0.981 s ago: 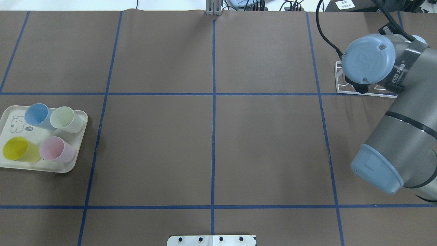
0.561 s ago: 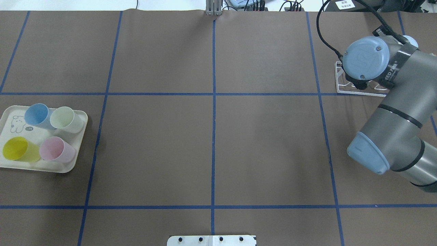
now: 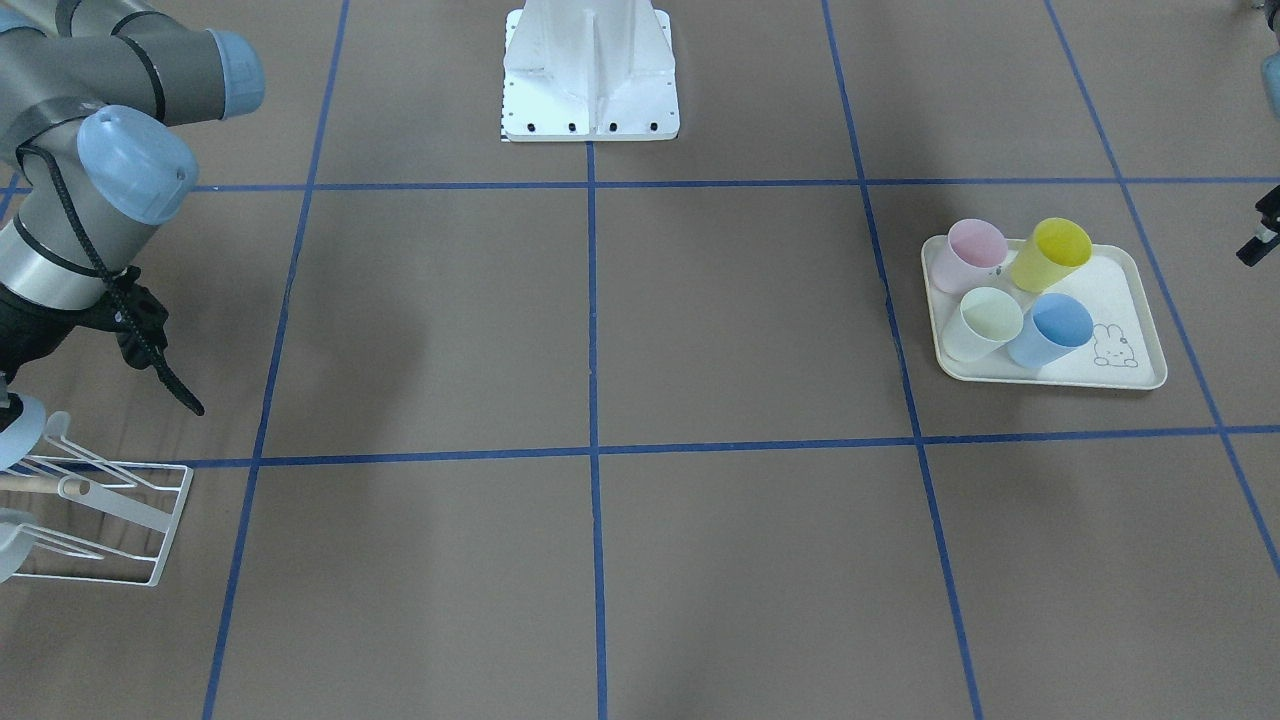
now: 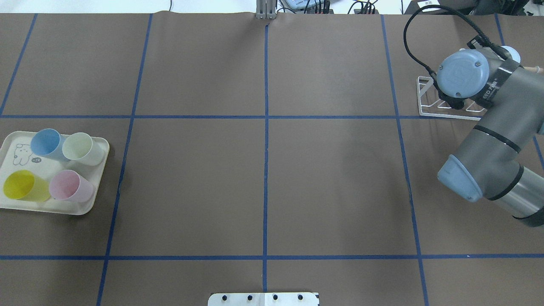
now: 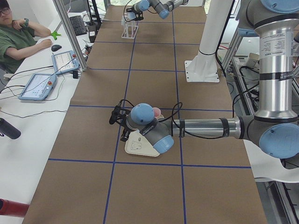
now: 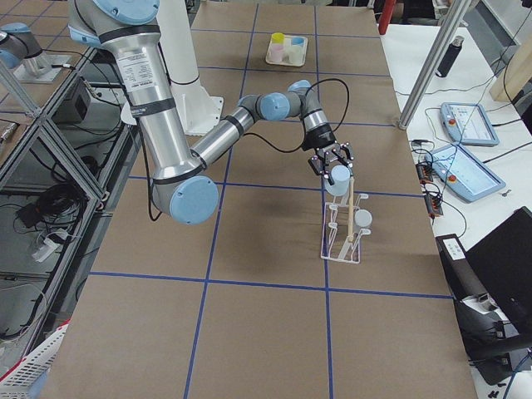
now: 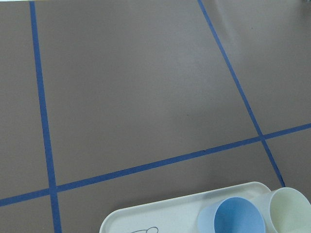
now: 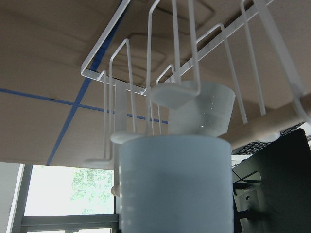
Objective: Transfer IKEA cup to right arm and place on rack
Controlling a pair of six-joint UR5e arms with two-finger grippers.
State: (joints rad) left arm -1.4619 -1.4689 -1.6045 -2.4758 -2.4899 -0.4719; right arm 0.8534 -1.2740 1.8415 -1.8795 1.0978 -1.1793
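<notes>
A pale blue IKEA cup (image 8: 172,184) fills the lower middle of the right wrist view, mouth toward the table. It hangs over the prongs of the white wire rack (image 6: 341,241), with my right gripper (image 6: 334,166) shut on it, a finger on each side. Another pale cup (image 6: 363,219) sits lower on the rack beside the wooden rod. From overhead the right wrist hides the gripper and much of the rack (image 4: 425,95). My left gripper (image 5: 119,125) hovers beside the cream tray (image 4: 100,148); it is open and empty. On the tray stand blue (image 4: 44,142), pale green (image 4: 78,146), yellow (image 4: 19,185) and pink (image 4: 68,185) cups.
The robot's white base (image 3: 590,90) stands at the table's near middle edge. A black cable (image 4: 414,38) loops off the right wrist. A person (image 5: 18,37) sits at a side desk with teach pendants (image 5: 39,86). Blue tape lines cross the brown table.
The right wrist has sunk lower over the rack and shifted slightly right, and the elbow has swung up toward the back. The tray and its cups have not moved.
</notes>
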